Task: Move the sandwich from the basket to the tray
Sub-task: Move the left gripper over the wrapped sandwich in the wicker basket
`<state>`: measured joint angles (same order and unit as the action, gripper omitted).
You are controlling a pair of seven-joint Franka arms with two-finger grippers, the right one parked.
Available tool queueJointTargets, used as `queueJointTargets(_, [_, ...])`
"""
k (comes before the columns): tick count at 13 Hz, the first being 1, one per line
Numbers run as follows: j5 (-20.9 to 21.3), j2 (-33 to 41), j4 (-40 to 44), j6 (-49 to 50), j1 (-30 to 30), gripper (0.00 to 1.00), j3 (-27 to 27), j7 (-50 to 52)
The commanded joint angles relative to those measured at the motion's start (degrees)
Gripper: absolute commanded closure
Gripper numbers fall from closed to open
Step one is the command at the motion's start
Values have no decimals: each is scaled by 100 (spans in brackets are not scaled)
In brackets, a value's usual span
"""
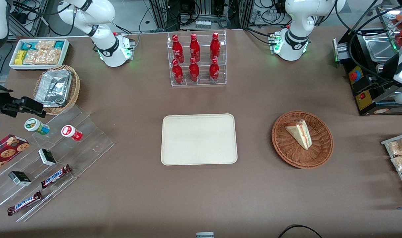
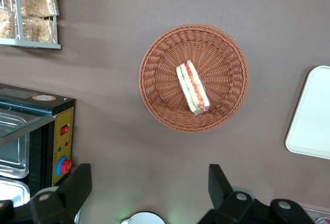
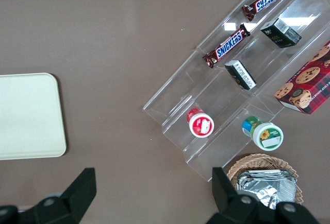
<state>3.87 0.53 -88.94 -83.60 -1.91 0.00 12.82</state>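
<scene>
The sandwich [image 1: 299, 133] lay in the basket [image 1: 323, 155], right of centre in the front view, its filling edge turned toward the working arm's end of the table [image 1: 201, 198]. The tray [image 1: 199, 139] sat flat at mid-frame, well apart from the basket and nothing on it. The tool [image 2: 149, 188] hung high above the table with its fingers [image 2: 77, 183] spread wide, holding nothing; in the wrist view the basket and sandwich showed clear of the fingers, with a corner of the tray at the frame's edge. A rack of red bottles [image 1: 196, 59] stood in the upper middle of the front view, farther from the camera than the tray.
</scene>
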Motion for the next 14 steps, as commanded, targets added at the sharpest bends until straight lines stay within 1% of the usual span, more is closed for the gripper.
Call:
queueJointTargets(1, [-62, -36, 69, 45, 112, 0, -97, -121])
queueJointTargets(4, [-157, -18, -114, -191, 103, 0, -132, -385])
queueJointTargets(5, [-332, -1, -237, -314, 112, 0, -132, -394])
queueJointTargets(6, [-621, 43, -473, -420, 121, 0, -106, -412])
queueJointTargets(7, [-694, 104, -693, -638, 138, 0, -97, -412])
queueJointTargets(11, [-677, 307, -1887, -1771, 103, 0, -132, -412])
queueJointTargets(13, [-677, 386, -2582, -2465, 86, 0, -124, -211])
queueJointTargets(14, [-659, 395, -2820, -2756, 77, 0, -124, 86])
